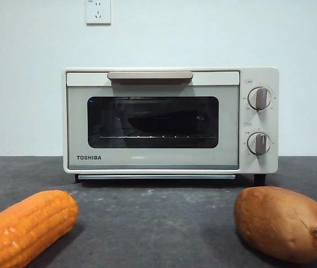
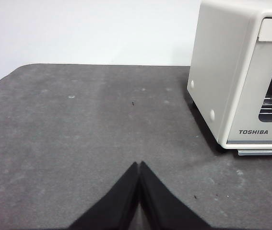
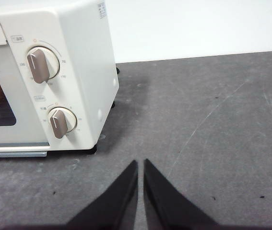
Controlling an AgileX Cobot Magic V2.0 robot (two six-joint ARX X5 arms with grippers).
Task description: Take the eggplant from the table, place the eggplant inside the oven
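Across the dark grey, mottled surface stood the oven, its glass door closed under the tan handle, with a plain pale wall behind it and a white socket high on that wall. From the front, an orange corn cob lay near the camera on one side and a brown sweet potato on the other, well apart, with bare surface between them and the oven; neither wrist view showed these two. The eggplant could not be seen lying anywhere on the surface; a dark shape behind the oven glass, above the wire rack, was too dim to identify. The left pincer hovered over bare surface beside the oven's plain side wall, jaws clenched together, grasping nothing; this view alone showed the surface's rounded far corner. The right pincer hung near the knob side, jaws almost touching, also empty, with wide open surface beyond.
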